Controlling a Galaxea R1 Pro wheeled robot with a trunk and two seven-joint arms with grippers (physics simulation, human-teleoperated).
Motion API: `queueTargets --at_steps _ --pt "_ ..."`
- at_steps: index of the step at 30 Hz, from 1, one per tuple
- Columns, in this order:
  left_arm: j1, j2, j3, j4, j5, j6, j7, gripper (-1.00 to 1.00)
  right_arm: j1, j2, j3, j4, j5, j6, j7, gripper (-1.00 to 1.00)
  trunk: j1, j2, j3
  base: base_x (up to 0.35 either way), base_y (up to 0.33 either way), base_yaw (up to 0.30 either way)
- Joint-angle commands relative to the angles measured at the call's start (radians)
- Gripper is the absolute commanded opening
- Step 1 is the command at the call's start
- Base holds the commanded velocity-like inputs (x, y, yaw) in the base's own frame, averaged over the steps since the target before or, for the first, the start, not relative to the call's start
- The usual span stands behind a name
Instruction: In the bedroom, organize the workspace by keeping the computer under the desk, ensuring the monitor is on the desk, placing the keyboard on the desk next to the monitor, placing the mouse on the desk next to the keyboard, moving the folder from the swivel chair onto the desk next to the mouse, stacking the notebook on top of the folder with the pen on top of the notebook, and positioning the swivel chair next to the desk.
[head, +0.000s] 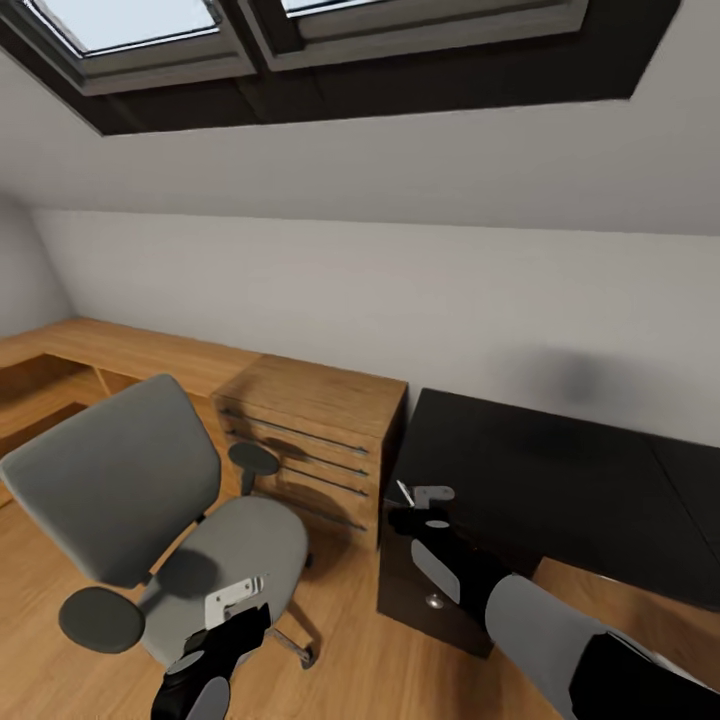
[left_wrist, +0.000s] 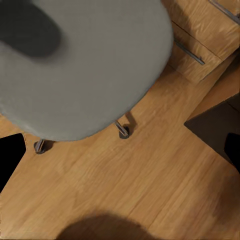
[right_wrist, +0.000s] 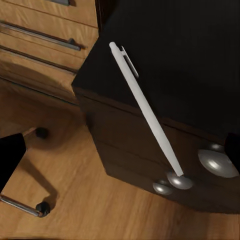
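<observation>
The grey swivel chair stands at the left on the wood floor, its seat bare. My left gripper hovers open above the seat's front edge. The glossy black desk lies at the right, the part in view bare. Over its near left corner my right gripper has its fingers wide apart. A white pen hangs tilted between them, above the desk edge and drawer front, touching neither finger. The computer, monitor, keyboard, mouse, folder and notebook are out of view.
A light-wood drawer cabinet stands between chair and desk, with a low wood bench along the wall to its left. Silver knobs mark the desk drawers. The chair's castors rest on the floor. A sloped ceiling with skylights hangs overhead.
</observation>
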Motion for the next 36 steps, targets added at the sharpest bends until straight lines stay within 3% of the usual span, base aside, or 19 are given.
queueTargets --at_steps 1,10,13,27,36 --pt "-0.001 0.001 -0.004 -0.001 0.007 -0.001 0.009 1.0 -0.001 -0.002 0.012 -0.002 -0.004 0.004 -0.008 1.0 0.0 -0.001 -0.002 0.001 0.0 0.261" --pt "-0.001 0.001 -0.026 0.003 0.008 -0.005 0.008 1.0 -0.001 -0.009 0.017 0.0 -0.001 0.004 -0.009 1.0 0.0 -0.001 -0.007 0.05 0.0 0.185" --pt "-0.001 0.001 -0.041 0.006 0.007 -0.005 0.009 1.0 -0.001 -0.032 0.024 0.001 0.003 0.004 -0.007 1.0 0.0 -0.001 -0.008 0.131 0.0 0.032" --pt "-0.001 0.001 -0.049 0.007 0.007 -0.006 0.007 1.0 -0.001 -0.072 0.029 0.005 0.027 0.004 -0.001 1.0 0.0 -0.001 -0.008 0.11 0.0 0.002" --pt "-0.001 0.002 -0.059 0.007 0.007 -0.007 0.007 1.0 -0.001 -0.091 0.029 0.02 0.047 -0.004 0.039 1.0 0.0 -0.001 -0.008 0.122 0.0 0.0"
